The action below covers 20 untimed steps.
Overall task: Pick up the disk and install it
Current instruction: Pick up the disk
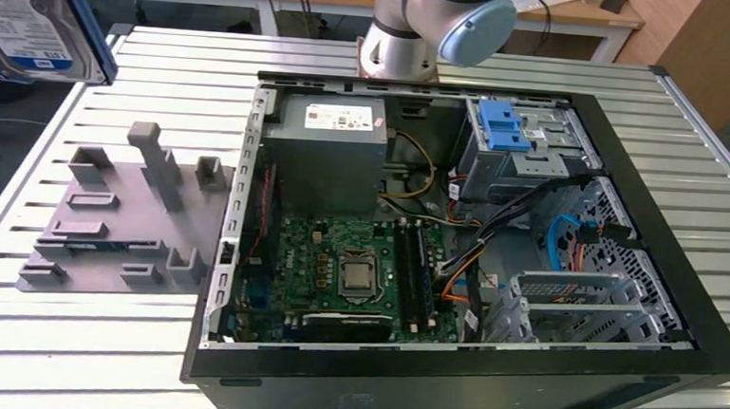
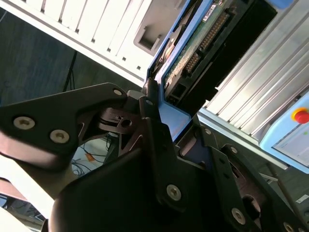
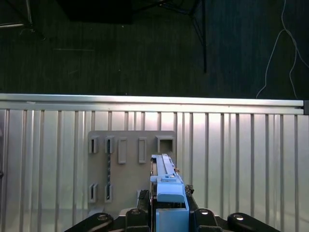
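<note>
Gripper closed on the disk at its blue-railed edge. Disk hangs, apparently, above the grey holder plate.

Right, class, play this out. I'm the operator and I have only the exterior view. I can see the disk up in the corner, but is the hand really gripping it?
Observer: Yes. In the first wrist view the hand is shut on the disk.
Operator: I see its label. What is on the other face?
Observer: The second wrist view shows a green circuit board there.
Operator: Is there anything else I can't see?
Observer: A red button on a pale panel, in the second wrist view.
</note>
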Each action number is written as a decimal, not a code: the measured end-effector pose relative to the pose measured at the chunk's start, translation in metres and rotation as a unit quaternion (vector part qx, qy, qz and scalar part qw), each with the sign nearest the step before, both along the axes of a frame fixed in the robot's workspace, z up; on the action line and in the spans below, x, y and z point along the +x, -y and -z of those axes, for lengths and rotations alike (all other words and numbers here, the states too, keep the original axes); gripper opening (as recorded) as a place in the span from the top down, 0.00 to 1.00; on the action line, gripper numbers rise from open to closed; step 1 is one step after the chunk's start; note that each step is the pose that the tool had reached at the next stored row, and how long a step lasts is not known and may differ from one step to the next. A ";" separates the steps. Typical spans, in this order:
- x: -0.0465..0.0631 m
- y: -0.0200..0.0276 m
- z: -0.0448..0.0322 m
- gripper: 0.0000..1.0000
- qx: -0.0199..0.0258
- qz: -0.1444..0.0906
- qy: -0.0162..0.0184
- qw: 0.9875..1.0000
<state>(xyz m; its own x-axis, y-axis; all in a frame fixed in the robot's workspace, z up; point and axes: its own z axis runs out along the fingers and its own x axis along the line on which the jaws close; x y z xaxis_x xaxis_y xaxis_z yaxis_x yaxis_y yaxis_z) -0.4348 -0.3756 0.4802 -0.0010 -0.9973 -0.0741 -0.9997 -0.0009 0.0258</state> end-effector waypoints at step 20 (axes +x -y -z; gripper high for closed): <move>0.011 0.0096 0.0000 0.63 0.000 0.001 0.000 1.000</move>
<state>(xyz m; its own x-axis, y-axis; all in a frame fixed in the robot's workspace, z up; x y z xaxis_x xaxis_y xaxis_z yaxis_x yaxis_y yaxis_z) -0.4240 -0.3852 0.4801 -0.0023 -0.9972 -0.0741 -0.9997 0.0003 0.0264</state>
